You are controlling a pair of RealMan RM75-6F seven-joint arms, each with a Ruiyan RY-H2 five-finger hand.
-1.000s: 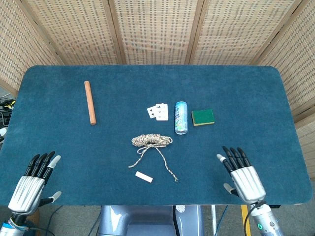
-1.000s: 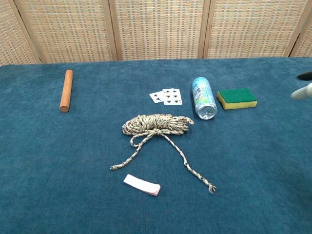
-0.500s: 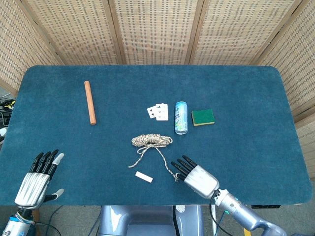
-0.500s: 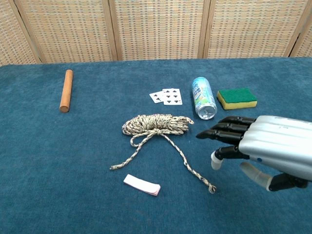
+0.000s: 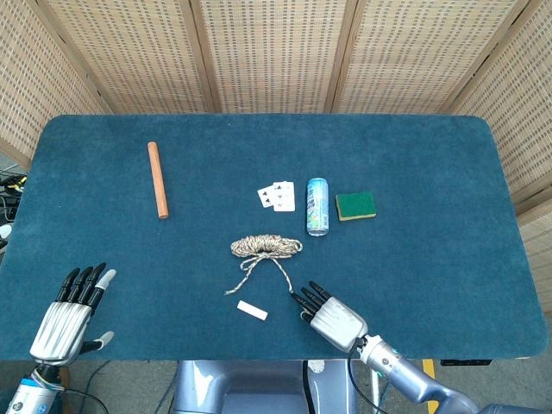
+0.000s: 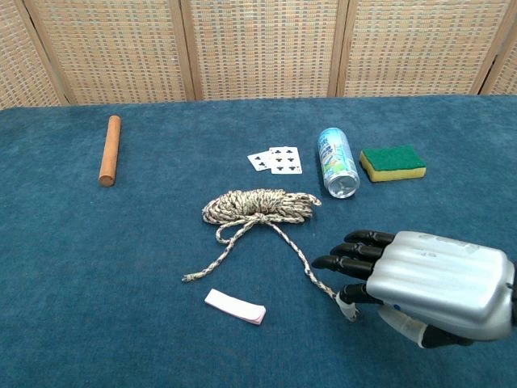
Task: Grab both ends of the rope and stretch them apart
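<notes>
- The rope (image 5: 266,247) lies on the blue tabletop (image 5: 431,129) as a coiled bundle, and I take that bundle as my landmark; two loose ends trail from it toward me.
- My right robot hand (image 6: 428,279) is low over the tabletop, on the near right side of the bundle, palm down, with its dark fingers (image 6: 355,250) stretched out and apart, holding nothing.
- The right-hand rope end (image 6: 349,312) sits right at my right fingertips; from the chest view I cannot tell whether they touch it.
- The left-hand rope end (image 6: 189,277) lies on the near left side of the bundle, well apart from both my hands.
- My left robot hand (image 5: 67,309) hovers at the near edge, far left of the bundle, with fingers extended and spread, holding nothing.
- A small white slip (image 6: 234,306) lies between the two rope ends, nearer to me than the bundle.
- Beyond the bundle are playing cards (image 5: 278,196), a can on its side (image 5: 317,206) and a green sponge (image 5: 355,205); a wooden rod (image 5: 157,179) lies far left of it.
</notes>
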